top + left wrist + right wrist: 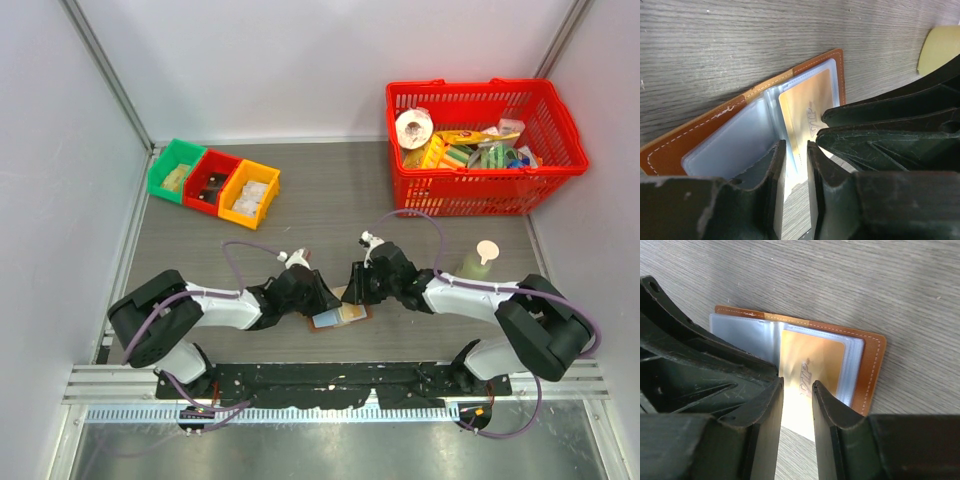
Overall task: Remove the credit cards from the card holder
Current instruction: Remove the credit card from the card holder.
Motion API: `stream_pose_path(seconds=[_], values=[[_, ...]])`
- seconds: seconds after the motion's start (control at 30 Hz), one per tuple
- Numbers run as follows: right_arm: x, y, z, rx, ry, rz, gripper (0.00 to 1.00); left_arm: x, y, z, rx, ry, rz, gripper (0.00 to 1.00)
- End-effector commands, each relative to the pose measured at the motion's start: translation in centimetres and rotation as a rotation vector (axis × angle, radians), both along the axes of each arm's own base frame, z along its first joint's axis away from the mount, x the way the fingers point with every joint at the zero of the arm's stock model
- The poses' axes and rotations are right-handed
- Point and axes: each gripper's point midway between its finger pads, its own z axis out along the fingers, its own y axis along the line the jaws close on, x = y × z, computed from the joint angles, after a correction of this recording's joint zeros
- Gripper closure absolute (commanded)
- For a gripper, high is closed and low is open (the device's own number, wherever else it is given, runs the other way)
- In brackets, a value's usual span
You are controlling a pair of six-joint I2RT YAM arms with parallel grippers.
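Presently, left gripper (796,165): your jaws stand slightly parted, gripping nothing.
right gripper (798,400): parted too, credit card (815,357) at 12 o'clock, seemingly lined up to draw it out.
card holder (872,357): spread open between both, at the table's (330,200) 6 o'clock.

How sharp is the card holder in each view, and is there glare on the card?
Left wrist: card holder sharp, credit card glaring pale near the blurred left gripper; right wrist: stitching crisp, card's near end blown white between the fingers of the right gripper; top external: evenly lit, holder tiny, half hidden.
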Motion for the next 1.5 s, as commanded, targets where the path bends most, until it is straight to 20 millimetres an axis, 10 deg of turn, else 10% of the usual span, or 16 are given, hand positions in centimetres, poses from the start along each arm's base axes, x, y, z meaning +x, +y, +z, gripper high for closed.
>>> stream_pose_path(seconds=[0.0,0.33,1.47], values=[[-0.7,-0.5,-0.4,-0.017,0.015,-0.007,0.66,0.8,-1.7,1.9,-0.093,-0.028,0.005,0.77],[0.6,-3.3,1.0,-0.126,-0.072,-0.102,0.56,0.4,-0.1,-0.3,-0.026,0.001,0.034,0.92],[0.6,-2.1,2.8,-0.059,-0.090,-0.071,0.55,-0.1,0.5,-2.2,-0.051,0.050,0.065,1.00]])
